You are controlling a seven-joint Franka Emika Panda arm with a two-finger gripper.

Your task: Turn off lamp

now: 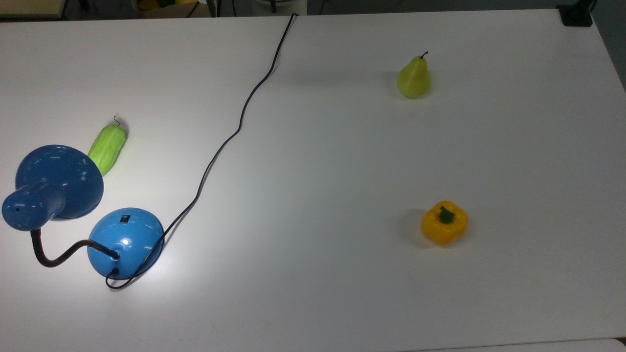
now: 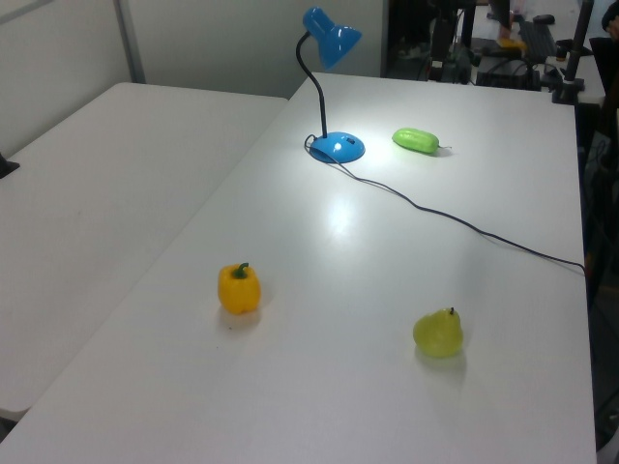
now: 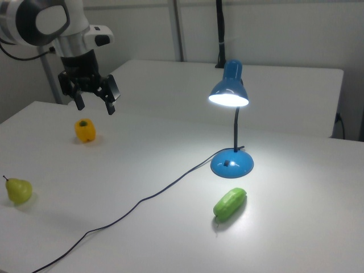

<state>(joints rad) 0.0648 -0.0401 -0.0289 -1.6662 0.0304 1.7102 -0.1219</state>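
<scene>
The blue lamp stands lit at the top view's left: dome base [image 1: 126, 239] with a small black switch [image 1: 125, 218], black gooseneck and flared shade [image 1: 57, 182]. In the right view the shade [image 3: 229, 91] glows above the base [image 3: 232, 163]. In the left view the lamp base [image 2: 338, 147] sits at the far middle. Its black cord [image 1: 234, 132] runs across the table to the far edge. My gripper [image 3: 94, 104] hangs open in the air at the right view's upper left, above the yellow pepper and far from the lamp.
A green cucumber-like fruit [image 1: 107, 147] lies beside the lamp shade. A pear [image 1: 414, 77] and a yellow bell pepper [image 1: 444, 222] stand on the top view's right half of the white table [image 1: 318, 205]. A second table [image 2: 87, 193] adjoins in the left view.
</scene>
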